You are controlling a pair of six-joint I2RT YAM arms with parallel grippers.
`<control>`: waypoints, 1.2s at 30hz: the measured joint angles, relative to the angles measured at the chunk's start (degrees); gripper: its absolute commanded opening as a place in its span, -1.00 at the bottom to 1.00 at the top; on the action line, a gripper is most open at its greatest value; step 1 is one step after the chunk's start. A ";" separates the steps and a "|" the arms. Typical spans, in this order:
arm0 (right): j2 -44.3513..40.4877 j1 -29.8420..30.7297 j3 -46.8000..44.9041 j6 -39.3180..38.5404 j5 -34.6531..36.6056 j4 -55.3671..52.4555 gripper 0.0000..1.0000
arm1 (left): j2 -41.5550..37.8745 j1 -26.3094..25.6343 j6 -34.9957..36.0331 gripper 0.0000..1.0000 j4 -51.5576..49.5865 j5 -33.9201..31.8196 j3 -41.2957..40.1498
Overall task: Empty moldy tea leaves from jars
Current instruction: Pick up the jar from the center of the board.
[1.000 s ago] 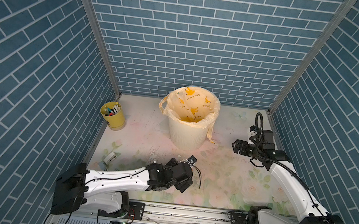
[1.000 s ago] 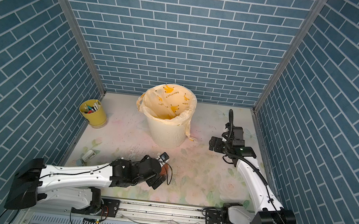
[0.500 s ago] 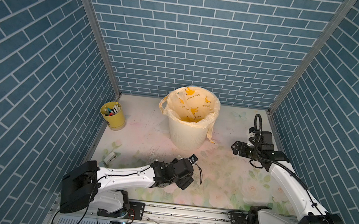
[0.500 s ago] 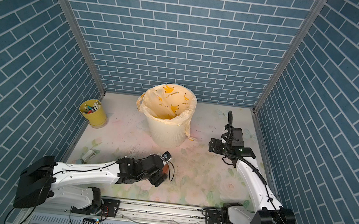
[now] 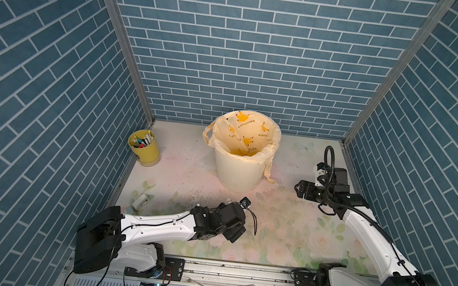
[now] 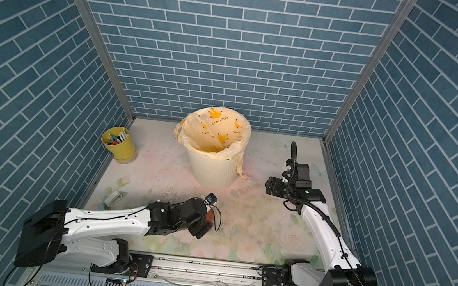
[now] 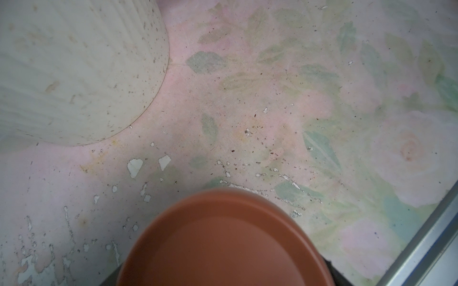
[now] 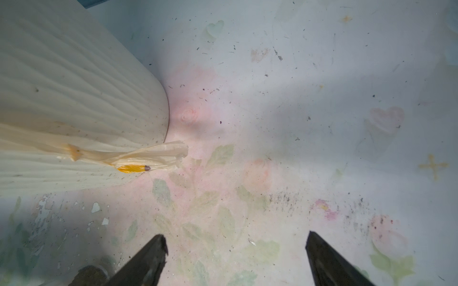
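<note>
Jar lid [image 7: 223, 240] fills left wrist view (overhead: a sliver).

2 tops overhead; wrist cams near bin [image 7: 74, 69]

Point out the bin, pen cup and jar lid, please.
bin [image 5: 237, 177]: in a top view, ribbed wall.
pen cup [image 5: 147, 152]: in a top view, yellow side.
jar lid [image 7: 223, 242]: left wrist view, flat top.

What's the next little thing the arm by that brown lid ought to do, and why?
Probably close the left claw on the reddish-brown lid: the lid lies right at the claw in its wrist view, and I cannot tell whether it is gripped yet. The bin stands open nearby, and the right claw is open.
</note>
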 measured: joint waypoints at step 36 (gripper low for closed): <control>-18.40 50.18 -7.50 -22.47 11.45 18.84 0.85 | -10.34 9.03 -1.70 -1.00 -6.97 7.89 19.28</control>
